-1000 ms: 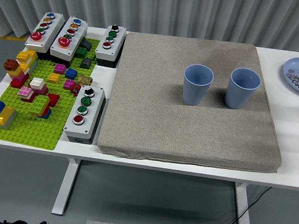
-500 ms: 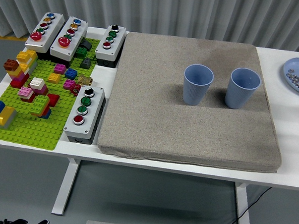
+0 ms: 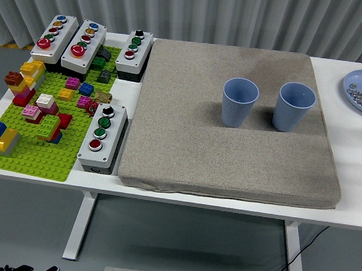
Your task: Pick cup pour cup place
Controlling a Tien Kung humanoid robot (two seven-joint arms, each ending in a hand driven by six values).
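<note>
Head view: two blue cups stand upright, mouths up, side by side but apart, on a grey mat toward the far right of the worktop; the left cup [image 3: 239,102] sits right of the mat's centre line, the right cup [image 3: 293,107] just inside the mat's right edge; what either holds cannot be made out; only a bit of each hand is in the picture, at the edges, so whether their fingers are spread or curled cannot be told; both cups lie on the right half, so the right arm looks the nearer one for a pick, probably coming in from the right edge toward the right cup first; the mat [image 3: 186,148] covers the worktop's middle; a blue plate [image 3: 359,83] shows at the far right edge; button boxes [image 3: 103,138] and a green brick baseplate [image 3: 42,156] fill the left side.
</note>
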